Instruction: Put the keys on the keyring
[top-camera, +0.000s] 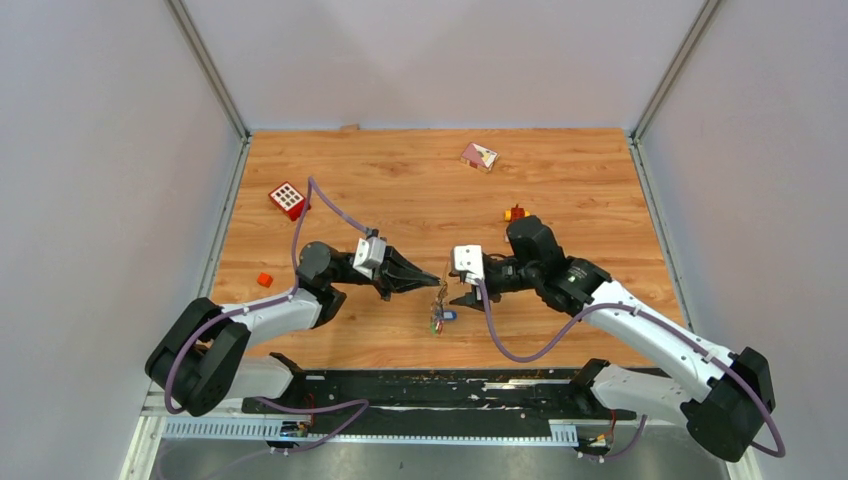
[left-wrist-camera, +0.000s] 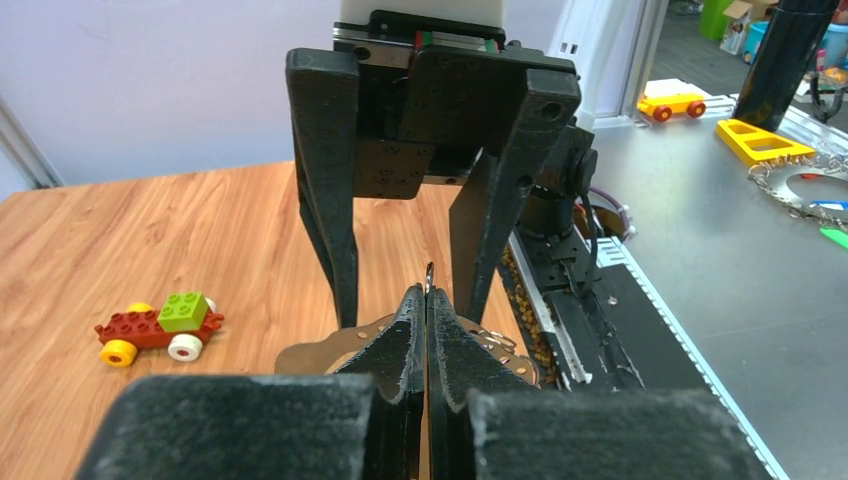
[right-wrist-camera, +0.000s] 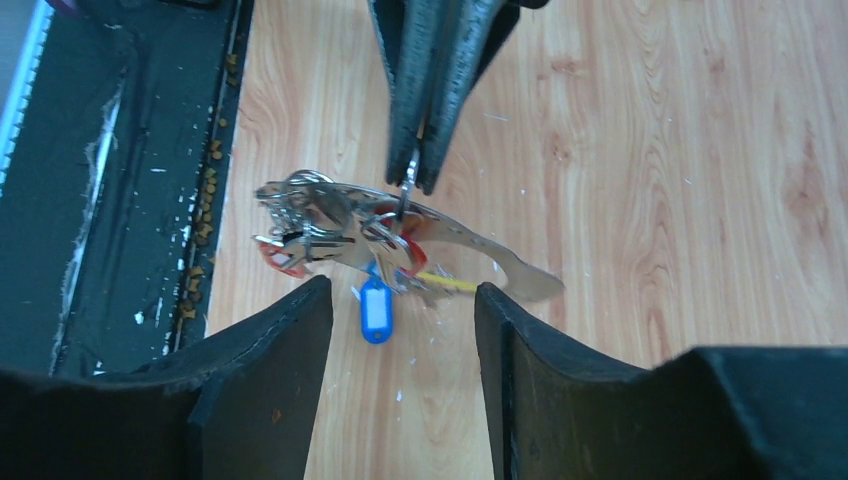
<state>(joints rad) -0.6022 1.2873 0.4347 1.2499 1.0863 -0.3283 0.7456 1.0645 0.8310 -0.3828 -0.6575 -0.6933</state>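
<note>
Keys (right-wrist-camera: 335, 235) — near front edge of table (right-wrist-camera: 650, 200)

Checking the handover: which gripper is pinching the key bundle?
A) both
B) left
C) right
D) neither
B: the left gripper is shut on a thin ring atop the keys, while the right gripper has its fingers apart, touching nothing.

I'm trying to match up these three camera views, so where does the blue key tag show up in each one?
Top external: blue key tag low centre, just right of the key bunch.
Left wrist: not visible.
Right wrist: lower centre, hanging below the bunch.
Shared landmark: the shut left gripper, in all three views, pinching a ring of the bunch.
</note>
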